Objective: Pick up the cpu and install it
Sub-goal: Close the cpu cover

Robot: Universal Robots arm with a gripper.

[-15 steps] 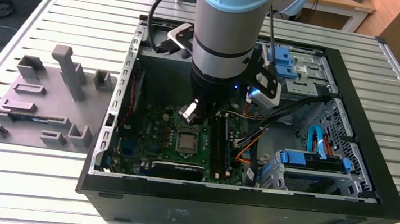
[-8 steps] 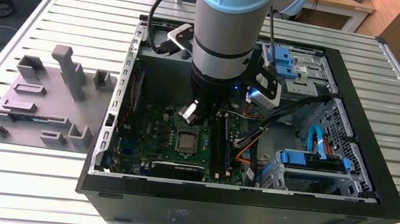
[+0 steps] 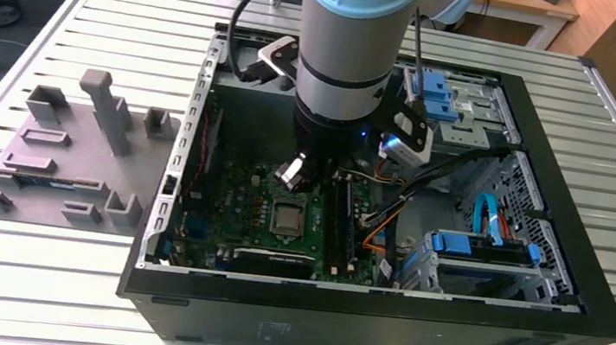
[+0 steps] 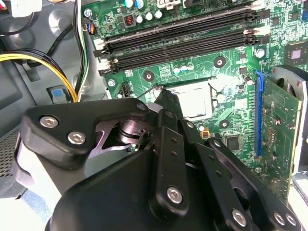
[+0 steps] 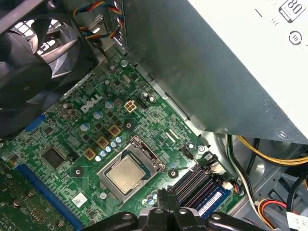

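The cpu (image 5: pixel 126 174), a small square chip with a dull silvery top, lies flat in the metal socket frame (image 5: pixel 144 153) on the green motherboard (image 5: pixel 72 130). It also shows in the exterior view as the cpu (image 3: pixel 286 215) and in the second wrist view as the cpu (image 4: pixel 195 100), partly behind the fingers. My gripper (image 3: pixel 290 172) hangs inside the open computer case, a little above the board and just beside the socket. In the wrist views the gripper (image 4: pixel 162 95) (image 5: pixel 166 196) has its black fingers drawn together at the tips, with nothing between them.
The grey power-supply box (image 5: pixel 231 62) stands close beside the arm. A black fan (image 5: pixel 33 62), memory slots (image 4: pixel 183 41), a green card (image 4: pixel 274 130) and cable bundles (image 4: pixel 43 57) crowd the case (image 3: pixel 386 308). A grey fixture tray (image 3: pixel 65 162) sits at the exterior view's left.
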